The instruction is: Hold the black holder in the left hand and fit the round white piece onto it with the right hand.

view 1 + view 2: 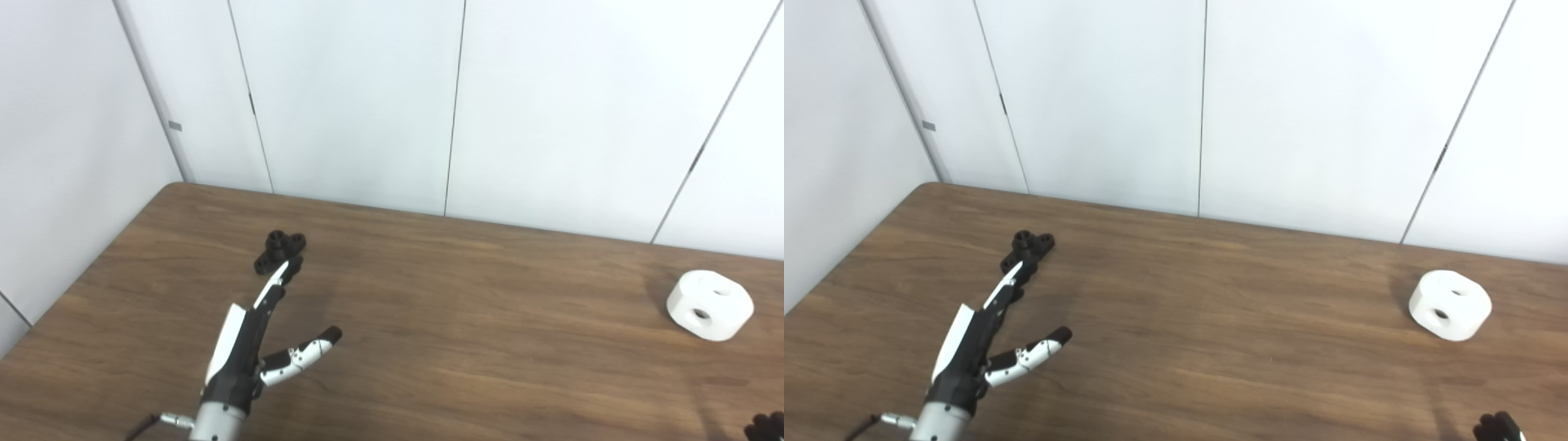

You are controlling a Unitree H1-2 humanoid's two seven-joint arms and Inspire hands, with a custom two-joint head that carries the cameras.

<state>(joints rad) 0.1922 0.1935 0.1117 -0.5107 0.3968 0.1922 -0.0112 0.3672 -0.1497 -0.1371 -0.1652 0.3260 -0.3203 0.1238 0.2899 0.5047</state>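
The black holder point(279, 249) lies on the wooden table point(465, 318) left of centre. My left hand point(257, 343) is open with fingers stretched out; its fingertips point(293, 267) reach the near edge of the holder, and the thumb sticks out to the right. It holds nothing. The round white piece point(710, 304), with holes in its top and side, sits on the table at the far right. Only the dark fingertips of my right hand point(765, 427) show at the bottom right corner, well short of the white piece; I cannot tell whether it is open or shut.
White wall panels point(453, 104) stand right behind the table's far edge and along its left side. A cable point(144, 427) runs from my left wrist.
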